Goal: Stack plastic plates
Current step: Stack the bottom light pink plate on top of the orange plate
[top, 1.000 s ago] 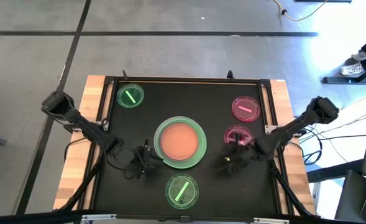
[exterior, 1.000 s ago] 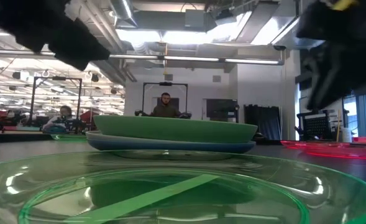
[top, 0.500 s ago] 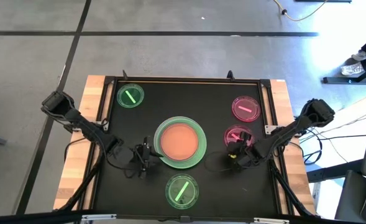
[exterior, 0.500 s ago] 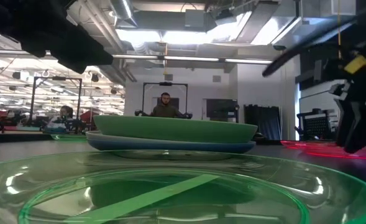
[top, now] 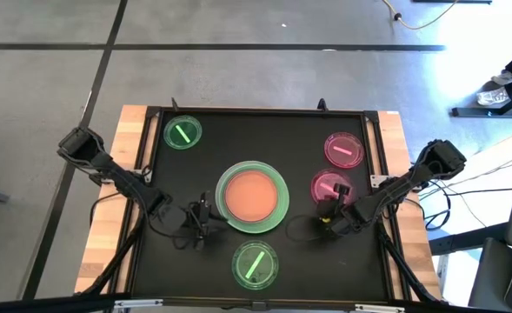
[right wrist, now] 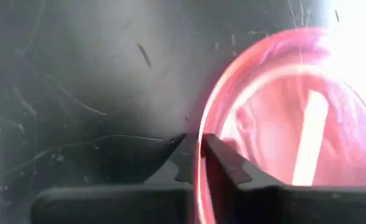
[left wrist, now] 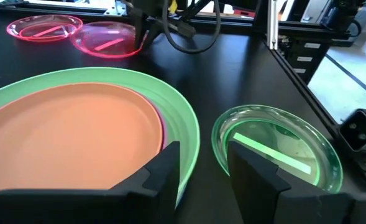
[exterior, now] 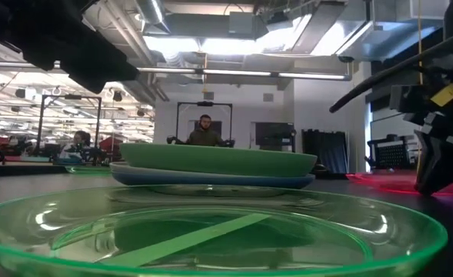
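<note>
A large green plate (top: 254, 199) carrying an orange plate (top: 253, 196) stands at the table's middle; the low view shows a blue plate (exterior: 211, 179) under the green one. One small green plate (top: 182, 134) lies far left, another (top: 255, 265) near the front edge. Two small pink plates lie at the right, one far (top: 343, 149) and one nearer (top: 329, 186). My right gripper (top: 329, 207) is shut on the nearer pink plate. Left of the stack, my left gripper (left wrist: 204, 168) stands open close to the green plate's rim, holding nothing. My right gripper pinches the nearer pink plate's rim (right wrist: 201, 134) at its near edge, one finger (right wrist: 223, 158) over the plate's inside and the other (right wrist: 181, 152) outside it. The fingers slant down from the table's right. Whether the gripped edge is raised off the table, I cannot tell.
The black table top (top: 203, 165) has a raised frame (top: 256, 111) around it and wooden strips at both sides. Cables run along the left and right edges. People sit in the room (exterior: 204, 131) beyond the table.
My right gripper has come down and a little toward the far edge onto the nearer pink plate and has shut on its rim. My left arm has kept still.
</note>
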